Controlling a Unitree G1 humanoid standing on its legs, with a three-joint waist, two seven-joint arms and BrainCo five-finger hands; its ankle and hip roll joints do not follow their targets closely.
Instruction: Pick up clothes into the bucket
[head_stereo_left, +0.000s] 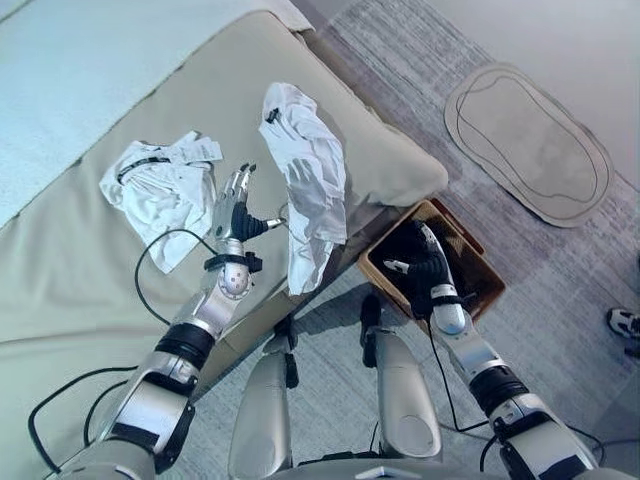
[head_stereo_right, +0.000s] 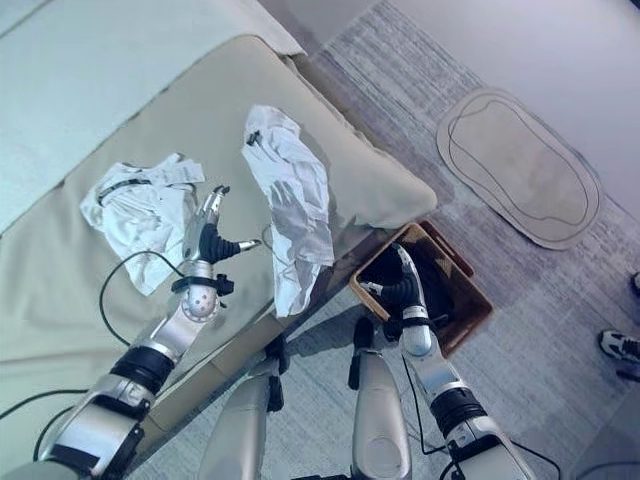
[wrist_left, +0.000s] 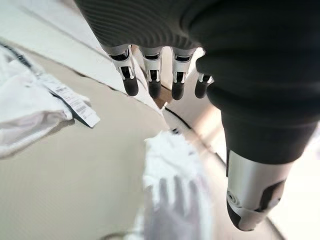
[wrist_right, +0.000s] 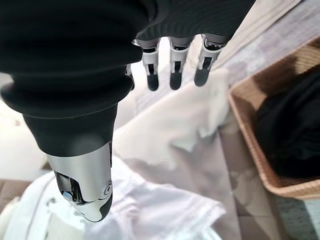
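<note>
A long white garment (head_stereo_left: 310, 180) lies over the edge of the beige bed (head_stereo_left: 90, 280), its lower end hanging toward the floor. A second crumpled white garment (head_stereo_left: 160, 185) lies further left on the bed. My left hand (head_stereo_left: 235, 215) hovers open between the two, fingers straight, touching neither; the long garment (wrist_left: 175, 190) shows past its fingers (wrist_left: 152, 75). A brown wicker basket (head_stereo_left: 480, 290) with dark cloth inside stands on the floor by the bed's corner. My right hand (head_stereo_left: 420, 265) is open above the basket, holding nothing, and the hanging garment (wrist_right: 185, 145) shows beyond it.
An oval grey mat (head_stereo_left: 530, 140) lies on the carpet at the right. A person's shoe (head_stereo_left: 625, 322) shows at the right edge. A pale blue sheet (head_stereo_left: 90, 70) covers the far side of the bed.
</note>
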